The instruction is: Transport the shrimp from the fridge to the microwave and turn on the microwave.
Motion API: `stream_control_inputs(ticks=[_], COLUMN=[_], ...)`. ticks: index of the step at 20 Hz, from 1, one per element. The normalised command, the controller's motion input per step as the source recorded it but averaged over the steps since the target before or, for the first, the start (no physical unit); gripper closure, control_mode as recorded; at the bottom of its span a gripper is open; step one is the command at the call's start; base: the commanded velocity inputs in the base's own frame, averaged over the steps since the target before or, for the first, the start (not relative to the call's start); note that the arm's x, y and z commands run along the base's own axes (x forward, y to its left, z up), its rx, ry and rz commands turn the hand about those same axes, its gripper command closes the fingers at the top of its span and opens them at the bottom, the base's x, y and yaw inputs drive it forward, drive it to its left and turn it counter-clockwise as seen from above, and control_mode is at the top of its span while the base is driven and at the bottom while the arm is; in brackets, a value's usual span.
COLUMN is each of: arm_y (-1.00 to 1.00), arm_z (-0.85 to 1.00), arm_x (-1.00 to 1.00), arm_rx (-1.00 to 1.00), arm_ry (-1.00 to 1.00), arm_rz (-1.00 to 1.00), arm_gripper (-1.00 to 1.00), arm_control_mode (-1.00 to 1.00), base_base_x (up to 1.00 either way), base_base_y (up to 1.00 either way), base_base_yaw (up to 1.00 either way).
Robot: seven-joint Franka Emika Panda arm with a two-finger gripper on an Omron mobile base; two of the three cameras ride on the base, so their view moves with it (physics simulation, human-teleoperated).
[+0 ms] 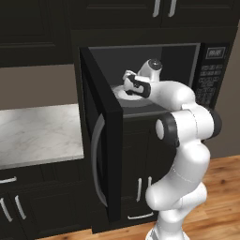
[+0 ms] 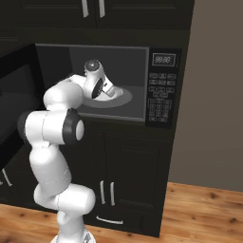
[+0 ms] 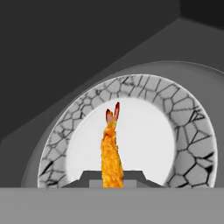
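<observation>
We found the microwave [image 1: 145, 79] with its door [image 1: 101, 140] swung fully open toward the left, the curved silver handle [image 1: 96, 164] showing on the door's outer face. The keypad [image 2: 160, 97] and its small display [image 2: 163, 60] sat at 3 o'clock of the cavity in the right base view. The arm reached into the cavity, and the gripper [image 3: 112, 181] was inside it, over the round plate [image 3: 192, 140] that lay on the cavity floor. In the hand view the plate showed a plain white centre and a rim with a dark cracked pattern. The shrimp [image 3: 111, 153] stood between the two dark finger tips [image 3: 89, 178], its orange breaded body rising from them toward 12 o'clock and ending in a reddish forked tail over the plate's white centre. The jaws were drawn narrow and closed on the lower end of the shrimp. We could not tell whether the shrimp touched the plate. In the base views the hand hid the shrimp. Dark cabinet doors [image 2: 118, 190] with silver pulls stood below the microwave, a pale marble counter [image 1: 37, 133] lay at 9 o'clock of it in the left base view, and a wooden floor [image 2: 199, 213] ran beneath.
</observation>
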Motion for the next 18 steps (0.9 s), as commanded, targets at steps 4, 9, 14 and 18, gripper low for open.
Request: stream_control_inputs(ticks=[4,9,14,18], arm_y=[0.00,0.00,0.00,0.00], arm_z=[-0.17,-0.20,-0.11,0.00], arm_x=[0.26,0.08,0.00,0.00], arm_rx=[0.00,0.00,0.00,0.00], arm_ry=[0.01,0.00,0.00,0.00], arm_rz=[0.00,0.00,0.00,0.00], arm_gripper=[-1.00,-1.00,-1.00,-1.00], arm_control_mode=[-1.00,-1.00,-1.00,-1.00], base_base_x=[0.00,0.00,0.00,0.00], base_base_y=[0.00,0.00,0.00,0.00], base_base_yaw=[0.00,0.00,0.00,0.00])
